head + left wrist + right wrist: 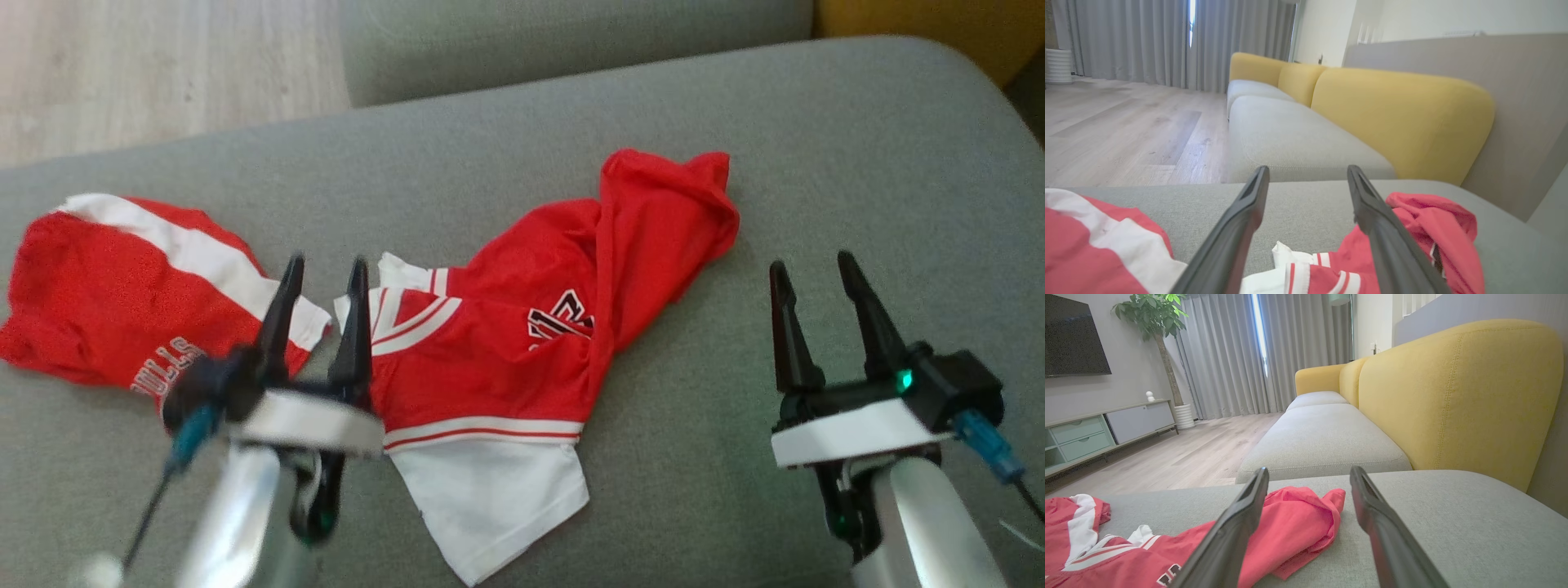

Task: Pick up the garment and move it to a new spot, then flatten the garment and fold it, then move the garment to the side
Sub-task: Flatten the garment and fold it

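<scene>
A crumpled red and white garment (506,351) lies in the middle of the grey seat cushion (857,163), its white hem toward me and one red end bunched up at the far right. My left gripper (326,265) hovers open just left of its collar; the left wrist view has the garment (1437,220) beside the right finger of that open gripper (1308,169). My right gripper (811,261) stands open over bare cushion, to the right of the garment and apart from it. In the right wrist view the garment (1298,522) lies low, from the left across behind the left finger, its red end showing between the open fingers (1309,470).
A second red piece with a white stripe (106,286) lies at the cushion's left end, partly behind my left gripper. Another grey seat (1290,139) with a yellow backrest (1400,118) lies beyond. Wood floor (163,65) runs past the far left edge.
</scene>
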{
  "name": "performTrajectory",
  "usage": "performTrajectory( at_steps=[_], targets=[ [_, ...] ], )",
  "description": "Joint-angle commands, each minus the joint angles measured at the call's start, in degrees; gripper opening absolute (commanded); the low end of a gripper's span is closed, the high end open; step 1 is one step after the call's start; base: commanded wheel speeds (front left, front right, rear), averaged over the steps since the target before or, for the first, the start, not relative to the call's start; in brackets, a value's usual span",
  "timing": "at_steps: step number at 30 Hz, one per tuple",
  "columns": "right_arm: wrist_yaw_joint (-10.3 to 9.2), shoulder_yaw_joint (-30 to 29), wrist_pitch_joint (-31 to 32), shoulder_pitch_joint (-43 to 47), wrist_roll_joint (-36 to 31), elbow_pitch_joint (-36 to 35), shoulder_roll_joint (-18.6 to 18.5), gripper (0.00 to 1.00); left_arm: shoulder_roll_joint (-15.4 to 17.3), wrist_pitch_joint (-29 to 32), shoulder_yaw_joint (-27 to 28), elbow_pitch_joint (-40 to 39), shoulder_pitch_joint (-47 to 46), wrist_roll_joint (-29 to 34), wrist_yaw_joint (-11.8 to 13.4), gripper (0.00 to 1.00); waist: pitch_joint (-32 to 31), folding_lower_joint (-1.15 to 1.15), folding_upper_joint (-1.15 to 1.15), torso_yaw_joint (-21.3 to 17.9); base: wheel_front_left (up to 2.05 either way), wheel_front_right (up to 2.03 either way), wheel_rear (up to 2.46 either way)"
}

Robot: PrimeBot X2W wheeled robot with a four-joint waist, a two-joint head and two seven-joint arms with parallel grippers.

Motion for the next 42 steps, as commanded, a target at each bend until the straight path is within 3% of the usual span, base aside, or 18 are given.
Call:
performTrajectory(
  at_steps=[1,5,10,17,24,30,31,32,33,36,42],
  targets=[
    [-0.04,1.21,-0.62,-2.96,0.28,-2.3,0.06,1.0,1.85,1.22,1.09,-1.06,-5.95,-0.02,-0.18,1.0,1.88,0.0,0.0,-0.78,0.0,0.0,0.0],
    [-0.04,1.32,-0.63,-4.09,0.59,-2.95,0.06,1.0,6.45,11.04,-4.43,3.56,-16.86,-1.62,-0.32,1.0,5.05,0.0,0.0,-1.75,0.0,0.0,0.0],
    [-0.04,2.28,-0.63,-5.68,1.57,-3.31,0.06,1.0,14.29,28.37,-16.99,10.02,-29.32,-8.45,-0.34,1.0,8.29,0.0,0.0,-3.84,0.0,0.0,0.0],
    [-0.04,2.96,-0.63,-6.77,3.34,-3.59,0.07,1.0,24.39,46.0,-33.24,13.32,-37.08,-18.22,-0.35,1.0,10.39,0.0,0.0,-6.49,0.0,0.0,0.0],
    [-0.04,2.42,-0.63,-6.87,4.22,-3.7,0.07,1.0,29.21,52.04,-40.81,12.41,-40.08,-26.69,-0.36,1.0,11.28,0.0,0.0,-7.4,0.0,0.0,0.0],
    [-0.04,2.35,-0.63,-7.21,4.51,-3.59,0.07,1.0,28.92,52.52,-42.26,11.68,-40.2,-34.0,-0.36,1.0,11.78,0.0,0.0,-7.74,0.0,0.0,0.0],
    [-0.04,2.33,-0.63,-7.25,4.56,-3.59,0.07,1.0,28.86,52.72,-42.49,11.68,-40.19,-34.91,-0.36,0.85,11.83,0.0,0.0,-7.79,0.0,0.0,0.0],
    [-0.04,2.31,-0.63,-7.27,4.62,-3.56,0.07,1.0,28.92,52.98,-43.02,11.54,-40.25,-35.46,-0.36,0.23,11.85,0.0,0.0,-7.85,0.0,0.0,0.0],
    [-0.04,2.33,-0.63,-7.29,4.67,-3.53,0.07,1.0,29.14,52.96,-43.45,11.47,-40.4,-35.8,-0.36,0.0,11.87,0.0,0.0,-7.91,0.0,0.0,0.0],
    [-0.04,2.6,-0.63,-7.51,4.86,-3.4,0.07,1.0,29.79,50.21,-43.57,12.15,-41.89,-35.42,-0.36,0.0,11.98,0.0,0.0,-8.29,0.0,0.0,0.0],
    [-0.04,3.67,-0.63,-8.17,5.42,-3.31,0.07,1.0,30.38,38.24,-42.5,16.2,-48.92,-28.6,0.58,0.0,12.64,0.0,0.0,-9.88,0.0,0.0,0.0]
  ],
)
